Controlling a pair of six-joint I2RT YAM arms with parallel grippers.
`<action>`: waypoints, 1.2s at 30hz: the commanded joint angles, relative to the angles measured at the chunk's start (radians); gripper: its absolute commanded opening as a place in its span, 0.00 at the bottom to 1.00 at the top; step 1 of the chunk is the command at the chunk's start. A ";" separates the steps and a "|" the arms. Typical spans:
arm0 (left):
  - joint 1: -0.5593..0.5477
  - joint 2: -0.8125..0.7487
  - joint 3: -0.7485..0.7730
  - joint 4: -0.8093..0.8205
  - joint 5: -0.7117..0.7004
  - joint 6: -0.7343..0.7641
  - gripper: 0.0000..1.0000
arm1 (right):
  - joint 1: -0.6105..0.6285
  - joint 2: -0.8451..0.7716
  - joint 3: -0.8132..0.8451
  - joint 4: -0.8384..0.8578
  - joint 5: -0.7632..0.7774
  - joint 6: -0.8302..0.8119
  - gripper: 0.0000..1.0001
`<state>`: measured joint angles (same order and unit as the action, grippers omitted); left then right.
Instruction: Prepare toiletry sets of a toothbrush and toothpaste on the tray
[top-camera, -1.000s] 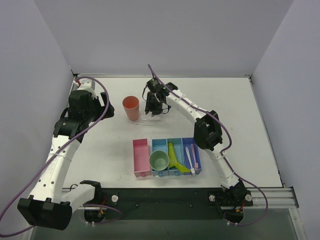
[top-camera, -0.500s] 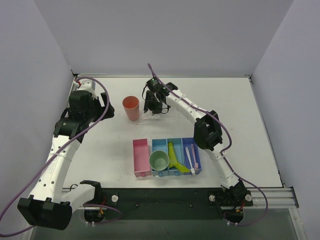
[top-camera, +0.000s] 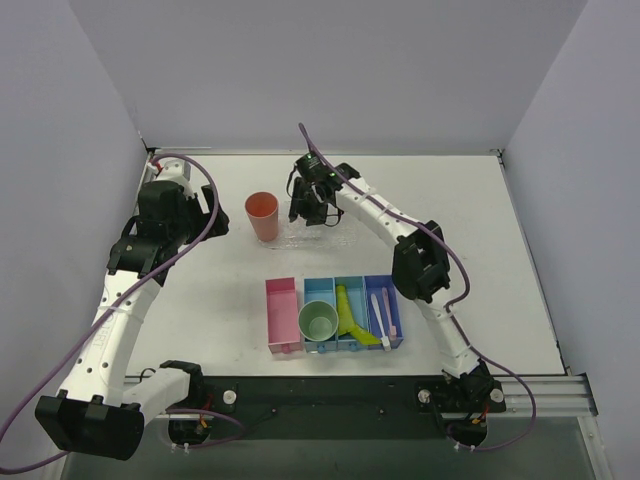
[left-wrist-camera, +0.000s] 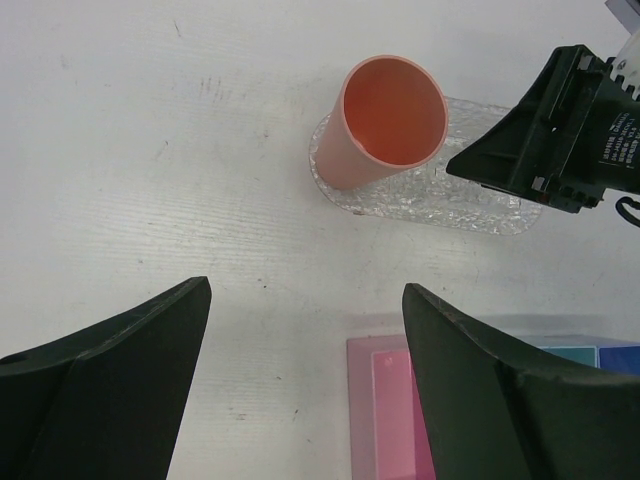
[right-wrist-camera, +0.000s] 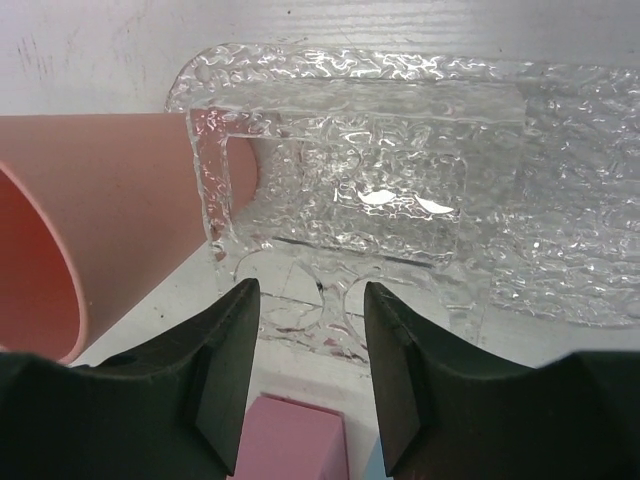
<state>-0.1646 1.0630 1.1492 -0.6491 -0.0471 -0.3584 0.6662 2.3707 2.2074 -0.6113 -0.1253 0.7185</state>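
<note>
Near the front of the table, a row of pink and blue bins (top-camera: 283, 316) holds the set pieces. The toothbrush (top-camera: 379, 313) lies lengthwise in the rightmost blue compartment. The toothpaste (top-camera: 346, 312), a yellow-green tube, lies in the compartment to its left, next to a green cup (top-camera: 319, 322).

Well apart from them, farther back, sits the clear bumpy tray (left-wrist-camera: 430, 195), with a salmon cup (top-camera: 263, 215) standing at its left end and a small clear slotted rack (right-wrist-camera: 340, 190) resting on it. Neither a brush nor a tube is on the tray yet.

The right gripper (right-wrist-camera: 308, 300) hangs just over the rack, jaws parted and pinching nothing. The left gripper (left-wrist-camera: 305, 290) hovers over bare table, jaws spread wide and empty.

The brush is probably light, stiff and slim, so it is best pinched across the middle of its handle, where it balances. The tube looks soft and smooth, so a gentle grip across its flat body, away from the tapered tip, should keep it from slipping or buckling.
</note>
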 joint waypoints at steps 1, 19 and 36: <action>-0.003 -0.018 0.003 0.006 0.010 -0.005 0.88 | -0.007 -0.096 -0.018 -0.008 0.016 0.013 0.42; -0.001 -0.006 0.079 -0.021 -0.020 0.016 0.88 | -0.138 -0.465 -0.153 -0.002 -0.069 -0.180 0.40; -0.064 0.086 0.130 0.006 0.030 -0.016 0.83 | 0.013 -0.737 -0.577 -0.133 -0.207 -0.485 0.43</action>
<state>-0.1955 1.1206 1.2072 -0.6800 -0.0219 -0.3809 0.6277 1.6402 1.6390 -0.6941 -0.3054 0.3111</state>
